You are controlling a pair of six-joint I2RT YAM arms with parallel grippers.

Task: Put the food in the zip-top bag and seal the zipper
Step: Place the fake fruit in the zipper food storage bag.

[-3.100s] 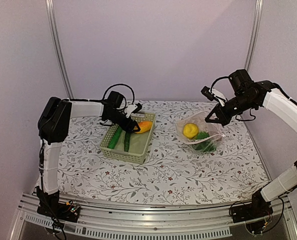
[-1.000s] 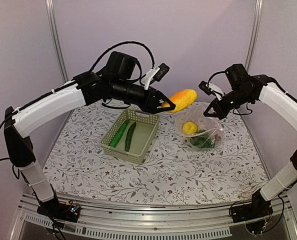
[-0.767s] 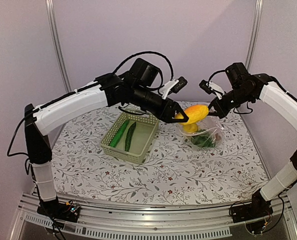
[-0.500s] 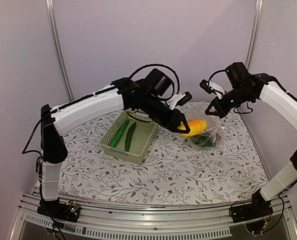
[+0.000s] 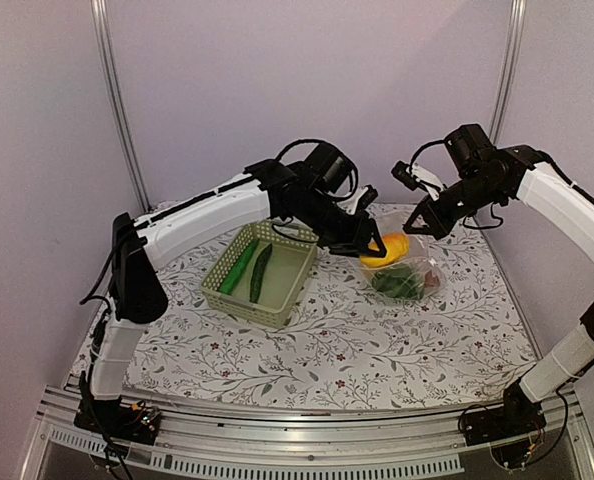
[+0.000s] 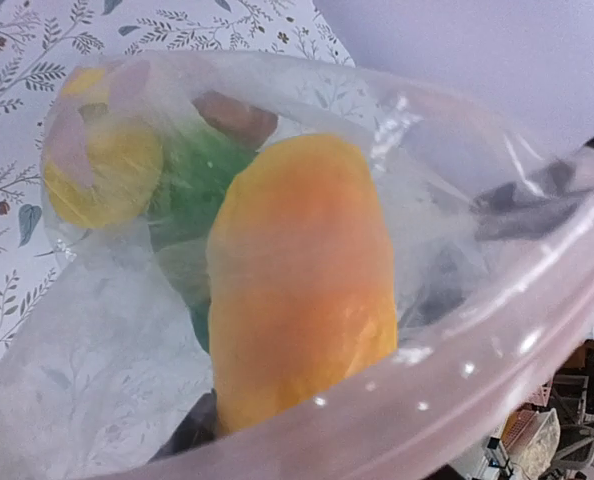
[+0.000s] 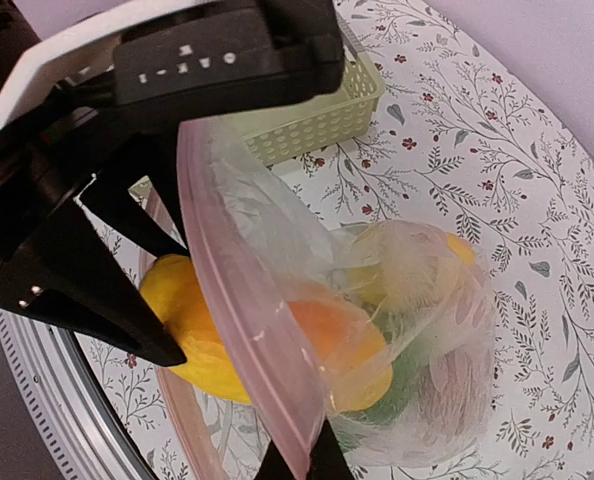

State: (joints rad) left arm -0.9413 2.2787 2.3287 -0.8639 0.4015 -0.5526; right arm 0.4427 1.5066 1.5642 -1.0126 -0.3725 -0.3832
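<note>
The orange pepper (image 6: 297,290) is being pushed partway through the mouth of the bag (image 5: 417,272). Its near end is being gripped between the closed fingers of the left hand (image 5: 375,244). Deeper inside the bag, a lemon (image 6: 102,175), a leafy green (image 6: 192,175) and a brown piece (image 6: 235,115) are lying. The bag is resting on the tabletop (image 5: 377,350). Its mouth is being held up and open by the right hand (image 5: 418,228), which is pinched shut on the pink zipper (image 7: 242,330) along the bag's upper edge. To the left of the bag a pale green basket (image 5: 277,312) is standing, with two cucumbers (image 5: 260,272) lying in it.

The loading step is judged to be in hand, with sealing not yet begun. Next, the pepper is probably to be released deep enough not to roll out. The left hand is then to be drawn back without catching the film, and the cucumbers fetched.
</note>
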